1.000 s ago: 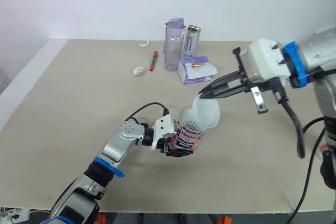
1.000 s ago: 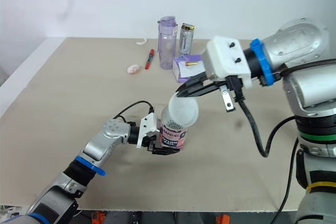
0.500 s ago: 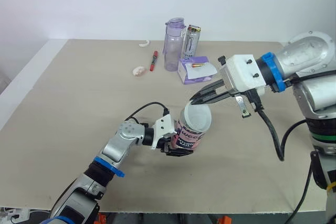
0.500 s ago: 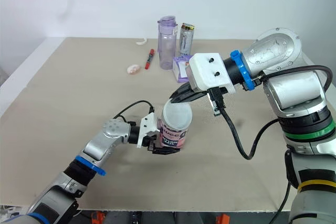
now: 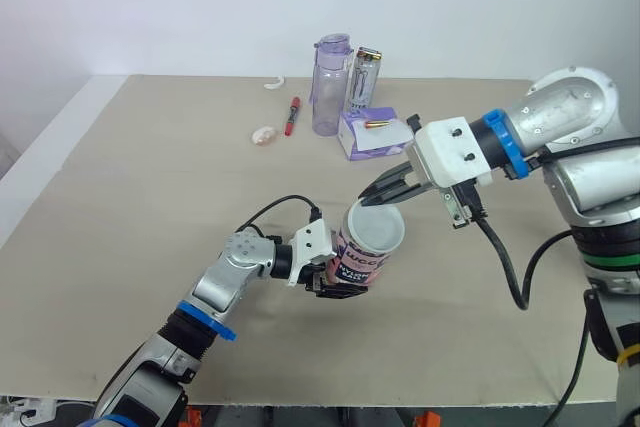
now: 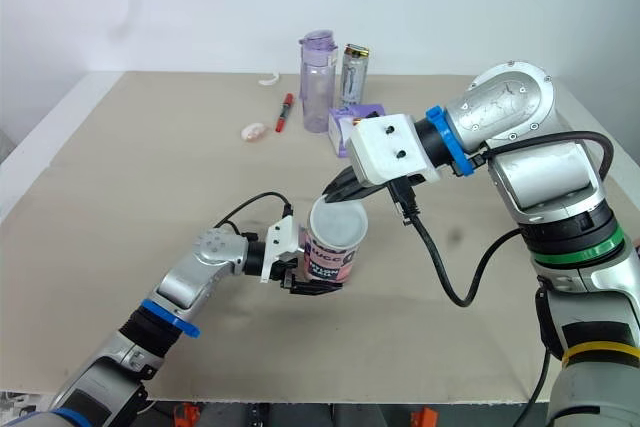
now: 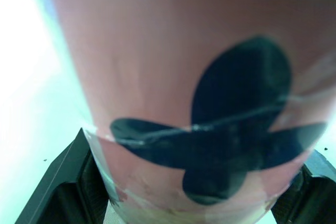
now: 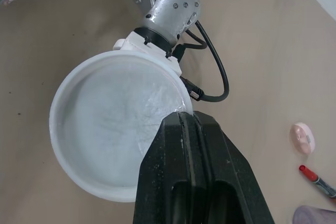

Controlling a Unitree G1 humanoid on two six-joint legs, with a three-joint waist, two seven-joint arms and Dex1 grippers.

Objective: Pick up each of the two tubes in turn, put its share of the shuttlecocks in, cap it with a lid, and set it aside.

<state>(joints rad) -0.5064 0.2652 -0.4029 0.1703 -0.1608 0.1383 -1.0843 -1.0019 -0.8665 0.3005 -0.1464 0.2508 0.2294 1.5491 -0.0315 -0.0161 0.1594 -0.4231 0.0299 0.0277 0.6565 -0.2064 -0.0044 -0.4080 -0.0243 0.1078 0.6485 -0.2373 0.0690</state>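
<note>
Now right gripper (image 5: pixel 364 200) tight on lid (image 5: pixel 377 232)

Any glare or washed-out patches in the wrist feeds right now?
Left wrist view: the background beside the tube is blown out to white, nothing readable there. Right wrist view: even light, no glare on the lid, table plainly visible.
</note>
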